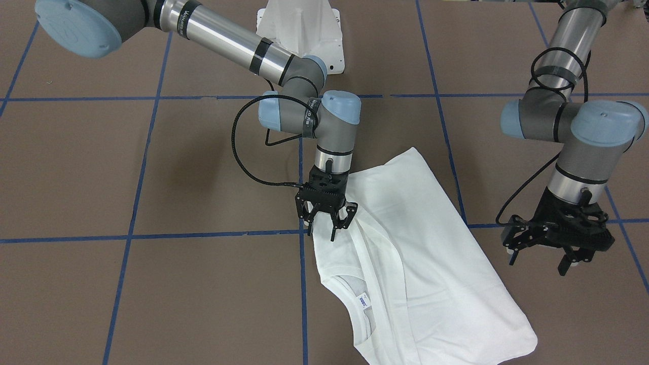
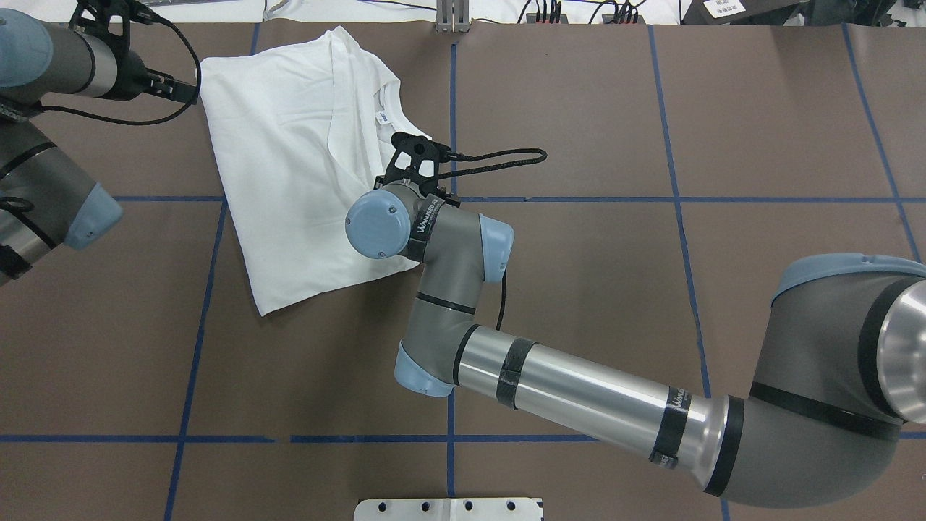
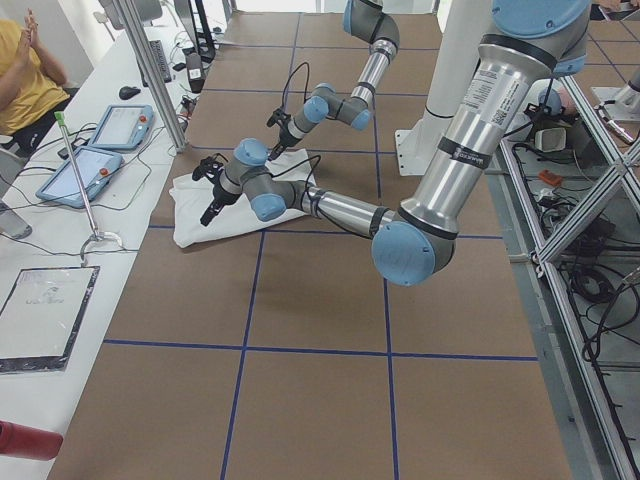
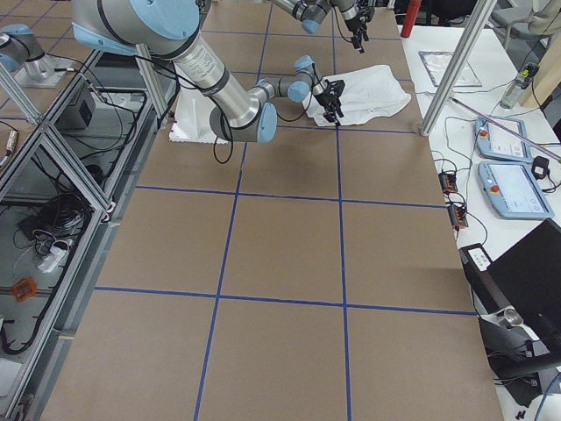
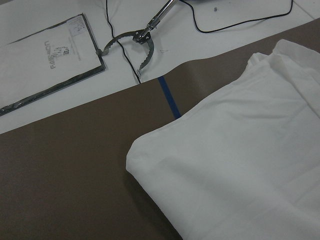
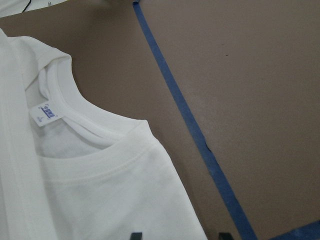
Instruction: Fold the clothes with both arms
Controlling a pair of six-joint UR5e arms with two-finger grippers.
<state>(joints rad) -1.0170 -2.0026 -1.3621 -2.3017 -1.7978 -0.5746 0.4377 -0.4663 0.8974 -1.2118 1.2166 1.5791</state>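
Since the shirt [image 1: 431,253] already lies on the table [image 1: 152,177] as a rough rectangle, one layer folded over beside the collar [image 6: 95,140], I judge I'm mid-task, lining up another fold. My right gripper [image 1: 323,231] hangs right at the shirt's edge on the collar side, fingers spread, nothing pinched; one tip may touch cloth, can't be sure. My left gripper [image 1: 538,264] is spread too, empty, off the shirt's opposite edge and above the table. Next move, I reckon: drop the left to a shirt corner, pinch both edges through all layers, lift together and carry across evenly, or the layers slip. Right wrist view gives the collar and blue-printed label [image 6: 45,114] up close, plus my two tips apart; overhead hides those fingers behind my own wrist. Left wrist view shows a rounded shirt corner but none of my fingers; front view settles that gripper.
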